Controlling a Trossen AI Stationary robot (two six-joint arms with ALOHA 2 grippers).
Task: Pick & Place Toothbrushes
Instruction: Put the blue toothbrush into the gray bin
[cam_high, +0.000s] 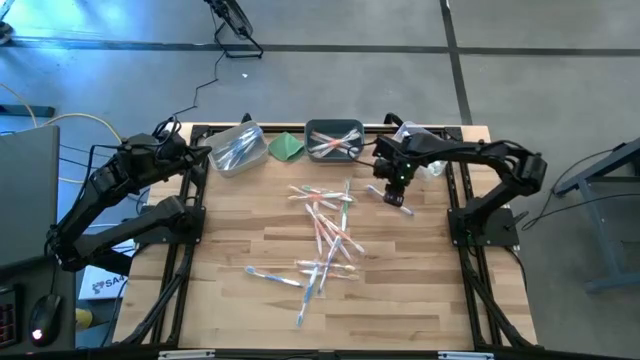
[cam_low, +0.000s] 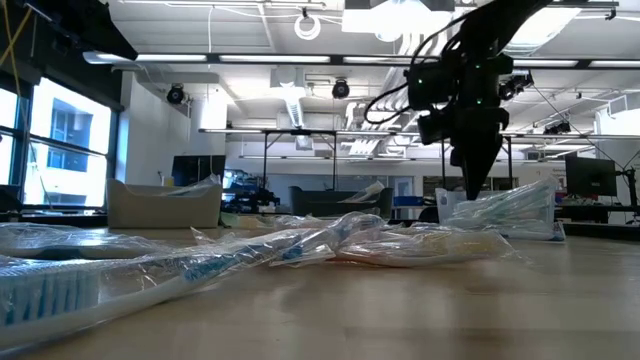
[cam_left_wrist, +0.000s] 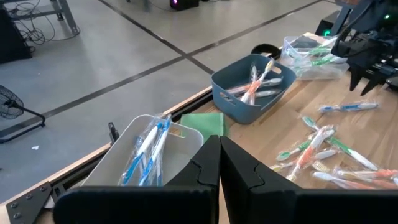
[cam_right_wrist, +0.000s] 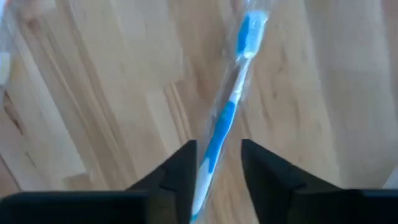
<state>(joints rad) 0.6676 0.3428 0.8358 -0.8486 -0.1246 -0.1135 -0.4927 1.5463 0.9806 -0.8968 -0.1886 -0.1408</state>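
Blue toothbrush (cam_right_wrist: 219, 134) lies between right claw (cam_right_wrist: 217, 163) fingers — parted.

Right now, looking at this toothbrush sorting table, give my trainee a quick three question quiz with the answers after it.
1. True or false: the left gripper is shut and empty.
2. What colour is the toothbrush between the right gripper's fingers? A pink, B blue, C green.
3. What sits between the clear bin and the dark bin?

Key: 1 true. 2 B; it looks to be lying on the table, fingers parted either side. 3 the folded green cloth.
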